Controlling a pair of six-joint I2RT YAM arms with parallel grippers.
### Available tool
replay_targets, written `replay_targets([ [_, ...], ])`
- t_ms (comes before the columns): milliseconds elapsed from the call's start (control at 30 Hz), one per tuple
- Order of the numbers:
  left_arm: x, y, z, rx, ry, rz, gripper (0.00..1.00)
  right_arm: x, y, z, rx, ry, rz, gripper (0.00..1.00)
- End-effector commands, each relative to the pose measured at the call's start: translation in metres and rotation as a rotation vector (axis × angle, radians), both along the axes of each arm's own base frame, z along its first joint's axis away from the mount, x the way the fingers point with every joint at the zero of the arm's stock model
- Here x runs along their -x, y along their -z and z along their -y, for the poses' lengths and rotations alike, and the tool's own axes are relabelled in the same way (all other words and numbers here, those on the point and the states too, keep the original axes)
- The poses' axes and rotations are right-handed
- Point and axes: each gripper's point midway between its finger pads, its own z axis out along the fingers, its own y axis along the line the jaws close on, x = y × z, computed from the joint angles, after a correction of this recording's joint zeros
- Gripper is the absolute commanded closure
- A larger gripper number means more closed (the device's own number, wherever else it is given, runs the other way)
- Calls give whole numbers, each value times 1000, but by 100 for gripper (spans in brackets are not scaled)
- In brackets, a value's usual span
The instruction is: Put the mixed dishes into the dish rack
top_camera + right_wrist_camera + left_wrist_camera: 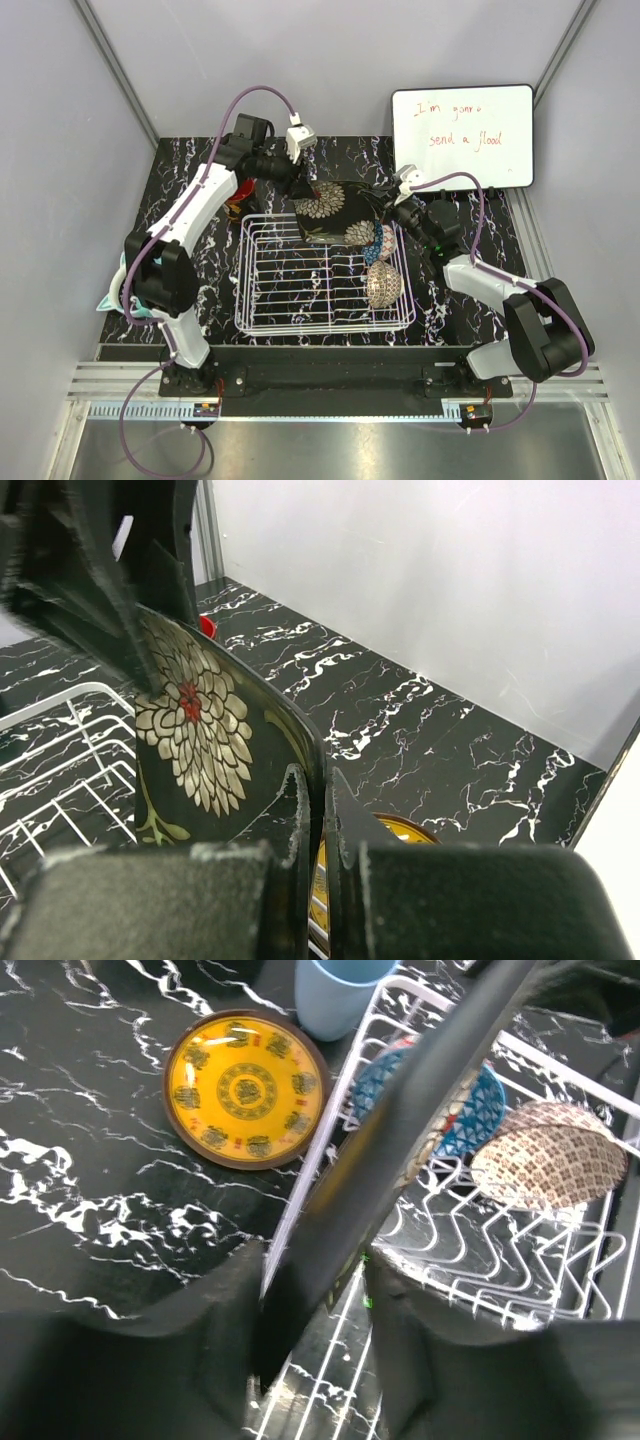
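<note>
While both arms reach over the rack, near edge: teal rounded objects (113, 296) beside the left arm's elbow, outside the wire.
Dish rack (243, 280): white wire, mid-table between the arms.
Beige-brown bowl (384, 284): in the rack, right side, tipped on edge.
Blue bowl (381, 243): in the rack just behind the beige one, also on edge.
Floral tray (328, 210): held on edge over the rack's far side; contact with the wire unclear.
Left gripper (312, 1260): closing on the tray's rim.
Right gripper (315, 785): pinching the opposite rim.
Yellow plate (246, 1090): flat on the table, just outside the rack's rail.
Light blue cup (335, 995): near the plate, by the rack.
Whiteboard (462, 135): far right, handwriting on it.
</note>
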Motion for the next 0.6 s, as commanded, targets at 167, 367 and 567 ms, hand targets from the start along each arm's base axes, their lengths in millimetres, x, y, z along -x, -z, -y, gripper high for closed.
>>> replay_targets([
  [167, 2, -26, 6, 21, 83, 78, 100, -22, -11, 13, 49, 103, 76, 100],
  [367, 3, -36, 7, 22, 91, 109, 100, -24, -10, 14, 44, 111, 69, 100],
  [567, 9, -34, 9, -24, 128, 184, 100, -32, -11, 14, 52, 130, 52, 73],
])
